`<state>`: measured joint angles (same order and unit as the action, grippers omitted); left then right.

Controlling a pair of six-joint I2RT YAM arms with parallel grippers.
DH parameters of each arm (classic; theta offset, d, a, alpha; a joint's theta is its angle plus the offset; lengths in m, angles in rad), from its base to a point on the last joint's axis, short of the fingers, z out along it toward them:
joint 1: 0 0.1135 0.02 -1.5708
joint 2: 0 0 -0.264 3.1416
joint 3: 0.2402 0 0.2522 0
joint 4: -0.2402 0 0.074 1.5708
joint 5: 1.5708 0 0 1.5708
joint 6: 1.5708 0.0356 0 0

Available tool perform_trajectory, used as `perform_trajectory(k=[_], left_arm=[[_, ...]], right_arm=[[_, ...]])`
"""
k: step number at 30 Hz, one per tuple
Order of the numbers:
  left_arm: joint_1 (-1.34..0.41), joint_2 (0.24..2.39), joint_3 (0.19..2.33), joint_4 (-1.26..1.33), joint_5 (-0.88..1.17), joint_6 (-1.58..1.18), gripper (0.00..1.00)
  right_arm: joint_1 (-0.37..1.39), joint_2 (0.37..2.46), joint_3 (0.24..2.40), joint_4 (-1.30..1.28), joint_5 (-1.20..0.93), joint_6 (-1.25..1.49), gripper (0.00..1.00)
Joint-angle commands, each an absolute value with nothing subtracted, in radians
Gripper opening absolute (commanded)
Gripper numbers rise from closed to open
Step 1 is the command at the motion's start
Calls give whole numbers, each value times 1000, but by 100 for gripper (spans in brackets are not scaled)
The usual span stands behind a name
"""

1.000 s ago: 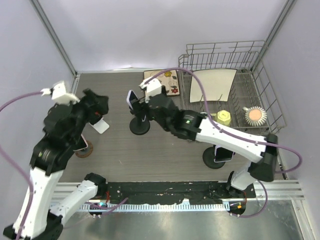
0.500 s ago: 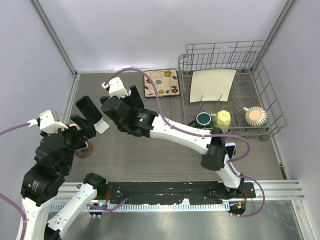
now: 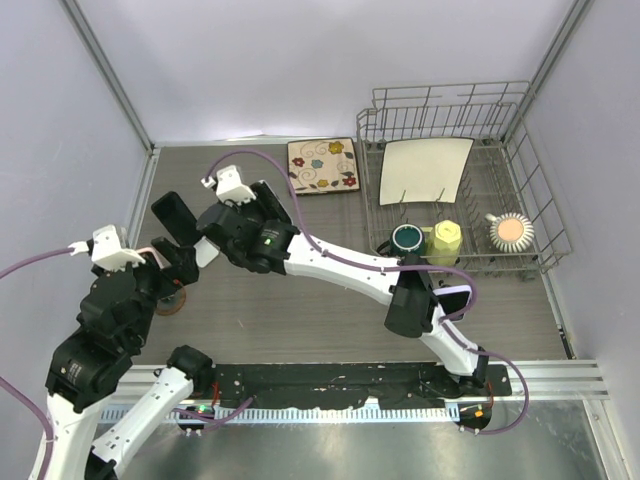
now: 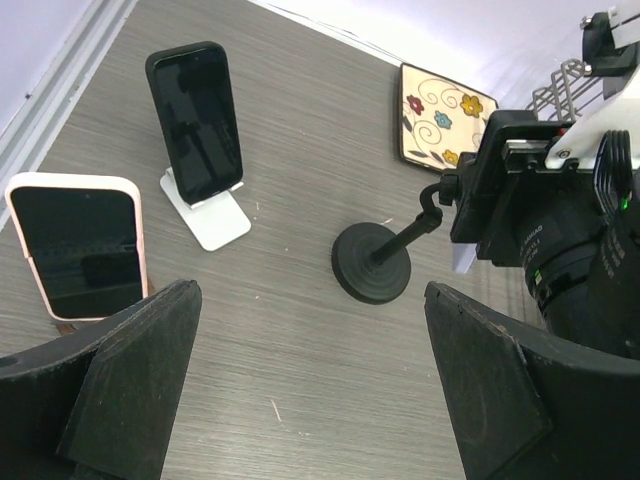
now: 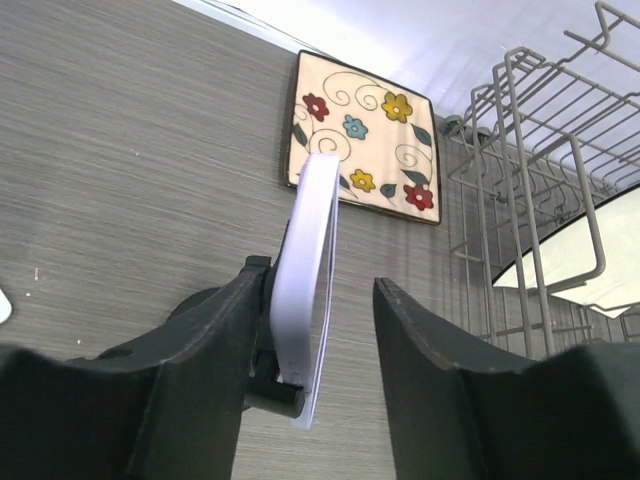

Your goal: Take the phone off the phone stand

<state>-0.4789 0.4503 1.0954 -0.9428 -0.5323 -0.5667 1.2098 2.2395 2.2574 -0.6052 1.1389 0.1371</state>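
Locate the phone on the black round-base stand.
In the right wrist view, the pale phone stands edge-on between the fingers of the right claw, with the floral tile behind it and the dish rack to its right.

The table (image 4: 300, 380) has a matt grey wood-grain top, finely streaked; the phone stand (image 4: 372, 262) on it is matt black; the phone (image 5: 305, 290) on that stand shows a smooth, pale plastic edge; behind the stand the floral tile (image 4: 440, 125) looks glazed; left of the stand, the black-cased phone (image 4: 195, 120) and pink-cased phone (image 4: 82, 245) have glossy, reflective screens; right of the stand, the dish rack (image 3: 450, 120) is grey metal wire.
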Motion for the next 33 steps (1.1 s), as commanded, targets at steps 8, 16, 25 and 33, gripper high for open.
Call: perform_trajectory(k=[8, 16, 25, 33], left_arm=[[-486, 474, 1009, -789, -289, -482, 98], [-486, 486, 817, -531, -103, -423, 100], [-485, 538, 537, -47, 92, -405, 98], [-485, 791, 538, 175, 291, -358, 98]], right_arm=[[1173, 2105, 2106, -508, 1088, 109, 15], [1167, 1832, 1748, -258, 870, 14, 1], [1134, 1603, 1396, -9, 684, -38, 1], [1127, 1500, 1233, 159, 586, -46, 1]])
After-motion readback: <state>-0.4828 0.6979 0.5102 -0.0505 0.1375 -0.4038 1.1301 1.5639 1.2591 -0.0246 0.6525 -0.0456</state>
